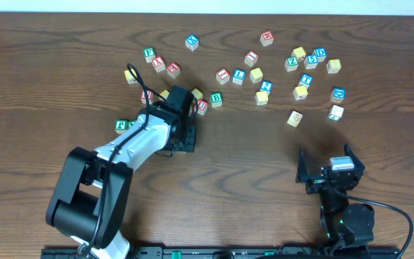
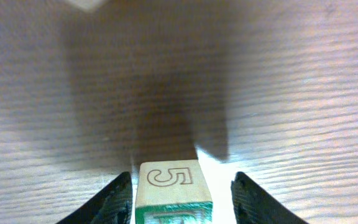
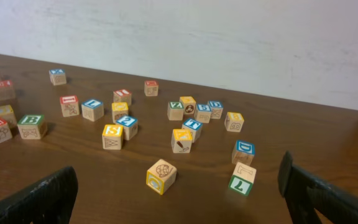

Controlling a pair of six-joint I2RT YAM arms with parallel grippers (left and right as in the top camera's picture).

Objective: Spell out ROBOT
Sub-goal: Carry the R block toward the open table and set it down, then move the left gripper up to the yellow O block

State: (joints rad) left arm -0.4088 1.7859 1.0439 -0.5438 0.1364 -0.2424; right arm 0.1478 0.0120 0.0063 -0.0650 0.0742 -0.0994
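Observation:
A wooden cube (image 2: 166,186) with a 5 engraved on its side and a green-lettered face toward the camera stands on the table between the jaws of my left gripper (image 2: 182,182). The jaws are open, with a narrow gap on the left and a wider one on the right. From overhead, the left gripper (image 1: 184,140) hides this cube. The green B cube (image 1: 216,99) lies just right of it. A yellow-faced cube (image 3: 161,176) sits alone ahead of my right gripper (image 3: 179,199), which is wide open and empty. The right gripper (image 1: 330,173) stands near the table's front right.
Several lettered cubes are scattered across the back of the table, red ones (image 1: 172,69) left of centre, blue and yellow ones (image 1: 306,80) at the right. A green F cube (image 1: 121,126) lies beside the left arm. A green-faced cube (image 3: 242,179) stands near the right finger.

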